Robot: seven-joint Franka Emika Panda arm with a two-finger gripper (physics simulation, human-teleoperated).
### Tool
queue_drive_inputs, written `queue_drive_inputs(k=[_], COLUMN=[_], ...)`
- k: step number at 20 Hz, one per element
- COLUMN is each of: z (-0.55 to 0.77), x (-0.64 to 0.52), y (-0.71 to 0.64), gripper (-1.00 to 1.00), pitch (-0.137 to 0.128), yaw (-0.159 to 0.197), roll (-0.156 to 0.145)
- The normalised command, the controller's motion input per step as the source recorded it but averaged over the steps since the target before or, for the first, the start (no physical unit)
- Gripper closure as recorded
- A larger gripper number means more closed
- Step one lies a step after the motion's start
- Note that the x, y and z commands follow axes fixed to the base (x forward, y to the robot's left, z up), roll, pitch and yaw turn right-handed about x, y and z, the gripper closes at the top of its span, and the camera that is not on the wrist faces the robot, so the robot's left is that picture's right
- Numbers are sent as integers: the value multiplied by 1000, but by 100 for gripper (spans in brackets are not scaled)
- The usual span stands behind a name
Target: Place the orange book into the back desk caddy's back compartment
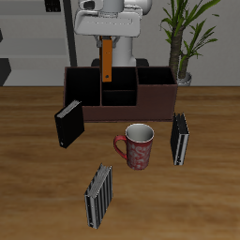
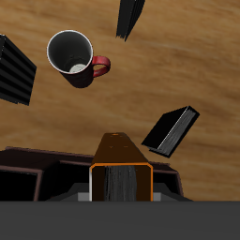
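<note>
The gripper point(image 1: 108, 38) clasps the orange book point(image 1: 107, 61) upright above the back desk caddy point(image 1: 120, 92) — a dark, partitioned wooden box. Nearest the table's front edge stands a striped book point(image 1: 98, 196); farther back, a glossy red mug point(image 1: 136, 146), another striped book point(image 1: 179, 139) and a black book point(image 1: 67, 125) — all apart from the caddy.

orange book point(image 1: 108, 60) above back desk caddy point(image 1: 120, 97)

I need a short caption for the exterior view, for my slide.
Gripper holds the orange book upright above the back desk caddy, near a red mug.
</note>
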Motion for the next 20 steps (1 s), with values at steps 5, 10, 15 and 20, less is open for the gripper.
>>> queue_drive_inputs(k=[5, 10, 15, 20], z=[55, 51, 35, -107], x=[-279, -321, -294, -157], y=[138, 87, 58, -31], gripper=[100, 100, 100, 100], pitch=[-8, -15, -28, 9], yaw=[72, 22, -18, 30], roll=[8, -16, -22, -16])
